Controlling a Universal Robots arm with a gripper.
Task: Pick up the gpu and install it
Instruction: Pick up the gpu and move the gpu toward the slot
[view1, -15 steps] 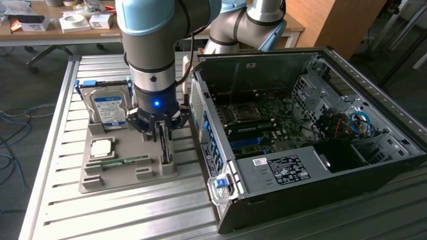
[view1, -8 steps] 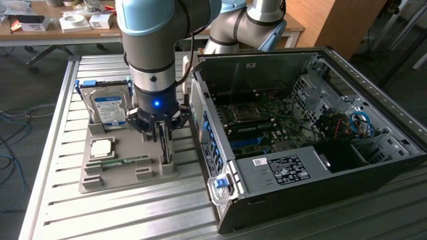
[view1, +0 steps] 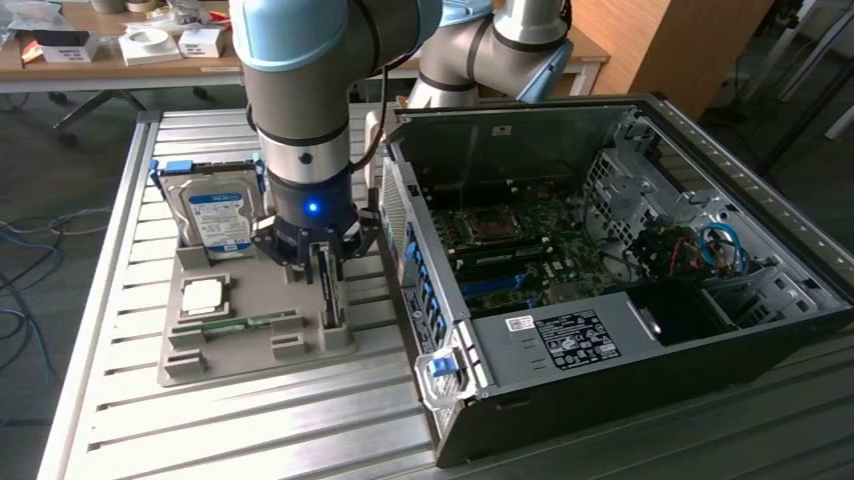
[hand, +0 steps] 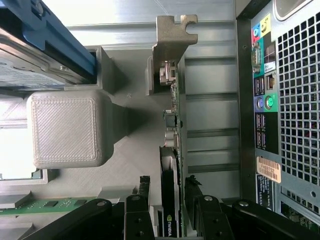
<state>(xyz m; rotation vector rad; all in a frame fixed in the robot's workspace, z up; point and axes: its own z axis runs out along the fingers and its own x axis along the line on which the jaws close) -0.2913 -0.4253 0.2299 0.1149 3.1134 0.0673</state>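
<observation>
The gpu (view1: 330, 303) stands on its edge in a slot of the grey holder tray (view1: 240, 360), beside the open computer case (view1: 627, 330). In the wrist view the gpu (hand: 173, 125) runs edge-on, with its metal bracket (hand: 172, 37) at the far end and a dark cooler along one side. My gripper (view1: 324, 262) has come straight down over the card. It is open, and one black finger (hand: 141, 200) stands on each side of the card's edge with a small gap. The gripper (hand: 169, 202) straddles the card without closing on it.
A silver hard drive with a blue label (view1: 220, 215) stands at the tray's back. A processor (view1: 203, 294) and a green memory stick (view1: 238, 324) lie on the tray. The case's rear port panel (hand: 265, 95) is close beside the card. A cluttered wooden table (view1: 120, 50) is behind.
</observation>
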